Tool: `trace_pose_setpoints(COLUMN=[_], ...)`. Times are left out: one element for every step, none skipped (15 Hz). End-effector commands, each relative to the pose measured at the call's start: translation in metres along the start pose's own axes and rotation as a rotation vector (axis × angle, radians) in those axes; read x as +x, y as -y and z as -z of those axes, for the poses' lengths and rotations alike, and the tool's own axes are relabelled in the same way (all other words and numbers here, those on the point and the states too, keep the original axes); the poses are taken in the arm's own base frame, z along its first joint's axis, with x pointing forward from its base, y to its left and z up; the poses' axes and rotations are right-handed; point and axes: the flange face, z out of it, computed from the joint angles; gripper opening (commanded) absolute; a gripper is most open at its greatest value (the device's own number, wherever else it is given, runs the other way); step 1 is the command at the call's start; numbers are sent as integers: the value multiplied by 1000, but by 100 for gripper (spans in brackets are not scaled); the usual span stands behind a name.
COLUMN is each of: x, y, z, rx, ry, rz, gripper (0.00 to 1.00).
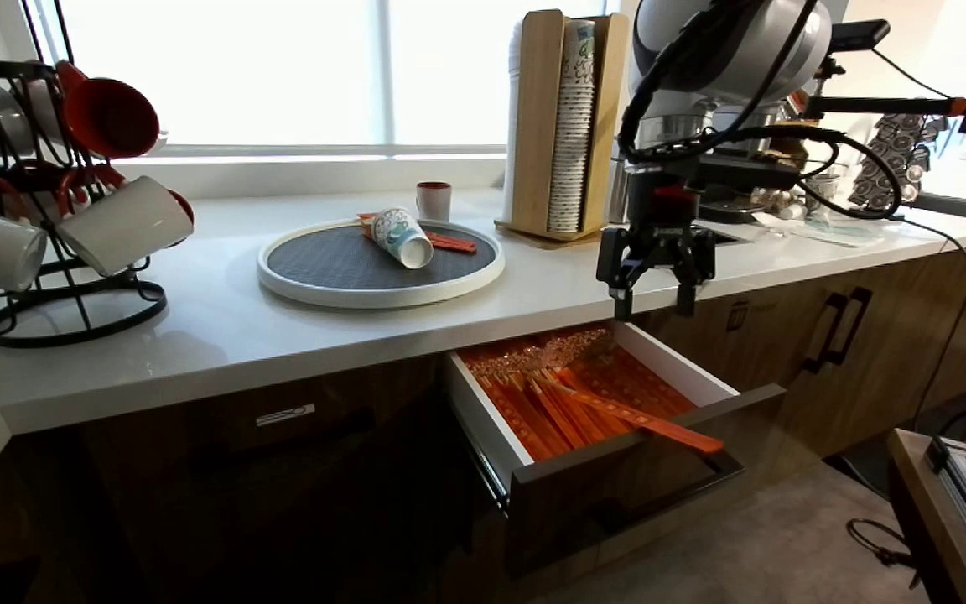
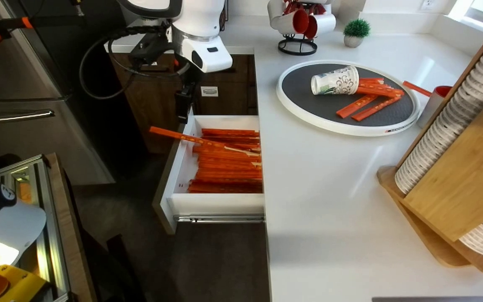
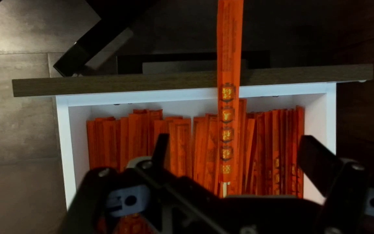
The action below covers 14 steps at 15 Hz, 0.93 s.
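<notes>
Chopsticks in orange-red paper sleeves [image 3: 141,136] are stored side by side in a pulled-out white drawer [image 2: 218,204]. One sleeved packet [image 3: 229,48] is laid askew over the others, with pale bare wood [image 3: 225,188] exposed at its inner end; its outer part is laid across the drawer front [image 3: 141,85] and jutted past it. The Robotiq gripper [image 1: 654,306] is held above the drawer, pointed downward, its jaws spread wide. In the wrist view the packet is framed between the two fingers [image 3: 317,165], while in both exterior views fingertips and packet are shown apart.

On the white countertop [image 1: 231,335], a patterned paper cup [image 2: 334,82] is laid on its side on a round grey tray [image 1: 382,298] with a white rim, right beside further chopstick packets [image 2: 352,106]. Just behind the tray, in an exterior view, a white mug with a red inside [image 1: 434,204] is stood near a wooden dispenser [image 1: 537,126] loaded with stacked paper cups [image 1: 571,159]. White-and-red mugs [image 1: 127,226] are hung on a black wire rack [image 1: 72,340], near which a small potted plant [image 2: 356,28] is placed.
</notes>
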Motion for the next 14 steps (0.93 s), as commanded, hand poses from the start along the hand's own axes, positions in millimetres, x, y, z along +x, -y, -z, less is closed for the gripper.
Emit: trace_pose_setpoints(x=[0,-3,-10,-19,-29,-37,-46,-54,-61,-68,-73,-78,-82,-87], y=[1,7,14,20,25,27,28,29,25,20,14,9,3,-3], z=[2,0,-4,-9,-12,-16,-19,-22,-23,-25,-27,-29,-32,-36], rx=[1,0,-9,-16,-19,-23,-32,-49,-74,-95,-112,-123,-130,-135], ry=[-3,10,33,64,104,143,186,216,259,298,331,352,372,395], rz=[2,18,47,82,123,151,160,169,165,154,143,133,120,107], gripper=[100,100,100,100,100,100,100,100,100,100,100,100,100,100])
